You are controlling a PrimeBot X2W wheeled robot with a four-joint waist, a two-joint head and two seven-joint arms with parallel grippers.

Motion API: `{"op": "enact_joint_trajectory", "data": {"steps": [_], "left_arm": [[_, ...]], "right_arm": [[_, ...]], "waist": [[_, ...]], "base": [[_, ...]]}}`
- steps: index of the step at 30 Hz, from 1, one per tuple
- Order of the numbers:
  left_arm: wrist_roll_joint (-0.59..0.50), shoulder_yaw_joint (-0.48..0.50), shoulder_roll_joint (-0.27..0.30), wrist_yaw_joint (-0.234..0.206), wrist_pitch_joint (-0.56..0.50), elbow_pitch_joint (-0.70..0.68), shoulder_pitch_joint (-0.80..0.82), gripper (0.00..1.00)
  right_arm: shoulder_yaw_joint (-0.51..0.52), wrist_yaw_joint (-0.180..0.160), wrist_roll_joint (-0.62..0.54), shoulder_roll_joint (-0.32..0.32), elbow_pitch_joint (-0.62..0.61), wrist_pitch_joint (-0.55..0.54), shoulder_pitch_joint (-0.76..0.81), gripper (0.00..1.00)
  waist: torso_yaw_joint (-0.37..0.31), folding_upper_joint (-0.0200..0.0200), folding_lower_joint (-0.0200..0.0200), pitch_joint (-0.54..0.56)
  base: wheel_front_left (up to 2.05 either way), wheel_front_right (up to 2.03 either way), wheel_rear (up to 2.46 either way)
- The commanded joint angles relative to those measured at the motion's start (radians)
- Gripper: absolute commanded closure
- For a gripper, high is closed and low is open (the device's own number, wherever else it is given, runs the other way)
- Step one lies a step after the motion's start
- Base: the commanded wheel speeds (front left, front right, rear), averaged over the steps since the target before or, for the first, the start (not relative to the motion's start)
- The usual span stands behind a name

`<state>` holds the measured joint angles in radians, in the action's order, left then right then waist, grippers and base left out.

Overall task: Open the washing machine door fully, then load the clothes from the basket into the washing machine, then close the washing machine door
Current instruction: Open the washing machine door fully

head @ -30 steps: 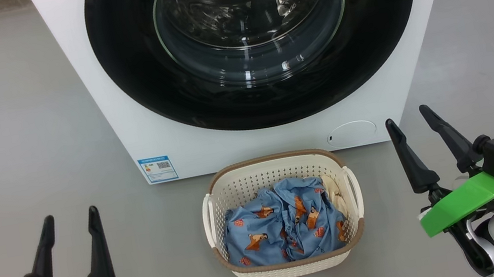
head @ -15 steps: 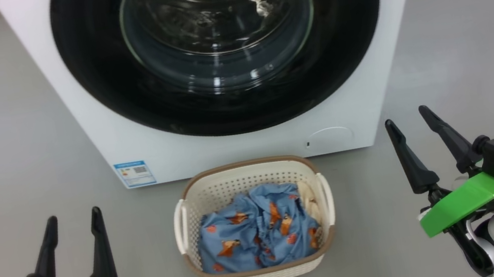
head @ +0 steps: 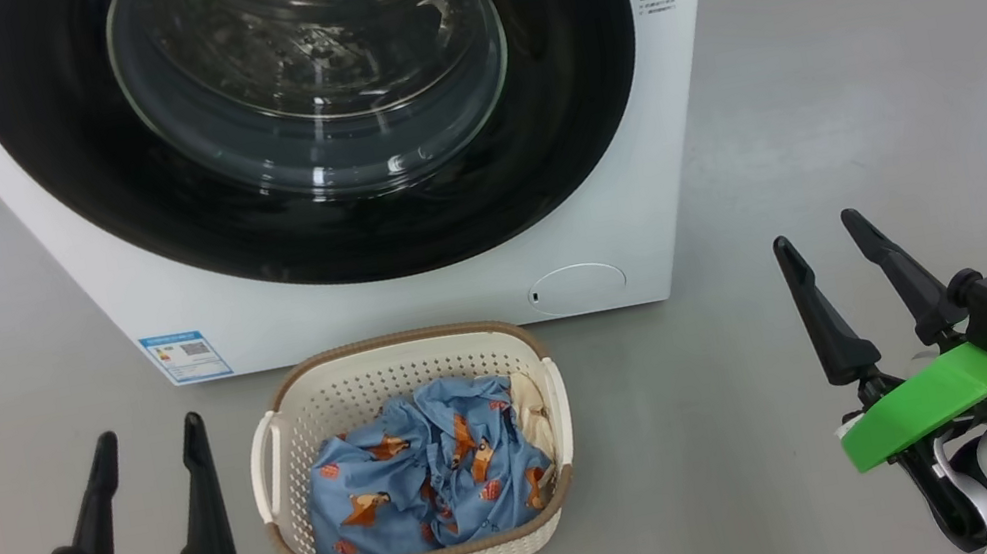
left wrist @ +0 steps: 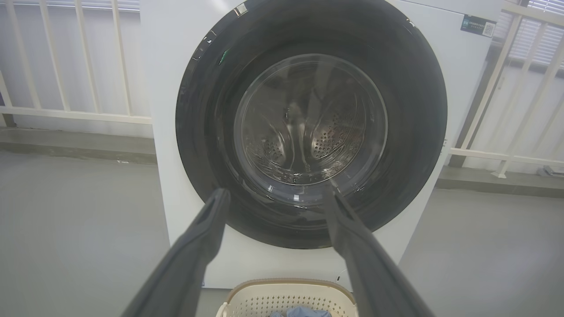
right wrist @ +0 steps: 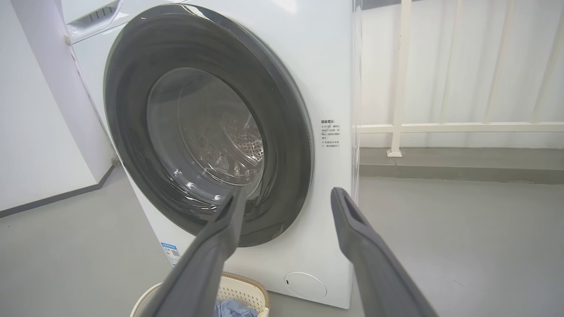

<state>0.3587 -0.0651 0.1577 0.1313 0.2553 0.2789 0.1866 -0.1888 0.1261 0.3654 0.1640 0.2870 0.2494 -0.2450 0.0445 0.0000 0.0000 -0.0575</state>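
Left hand (head: 148, 429), right hand (head: 815, 228): spread, empty, at 7 and 4 o'clock. Round glossy black-rimmed glass washing machine door (head: 309, 96), 12 o'clock: shut. Step, judged: door opening; next needs reaching its edge.

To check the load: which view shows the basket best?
The head view: the whole basket shows from above, clothes inside. The left wrist view catches its far rim at the bottom edge; the right wrist view, one corner, partly behind the right tool.
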Motion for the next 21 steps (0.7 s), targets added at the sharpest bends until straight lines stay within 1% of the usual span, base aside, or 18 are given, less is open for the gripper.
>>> {"op": "enact_joint_trajectory", "data": {"steps": [1,21], "left_arm": [[0.006,0.029,0.029,-0.001,0.006,-0.021,0.051,0.00],[0.014,0.028,0.034,-0.001,0.006,-0.036,0.045,0.00]], "right_arm": [[-0.014,0.005,-0.008,0.001,-0.022,0.012,-0.039,0.00],[-0.005,0.005,-0.009,-0.007,-0.022,0.012,-0.031,0.00]], "waist": [[0.000,0.0000,0.0000,0.000],[0.001,0.0000,0.0000,-0.003]], "base": [[0.32,0.32,-0.64],[0.02,0.02,-0.05]]}}
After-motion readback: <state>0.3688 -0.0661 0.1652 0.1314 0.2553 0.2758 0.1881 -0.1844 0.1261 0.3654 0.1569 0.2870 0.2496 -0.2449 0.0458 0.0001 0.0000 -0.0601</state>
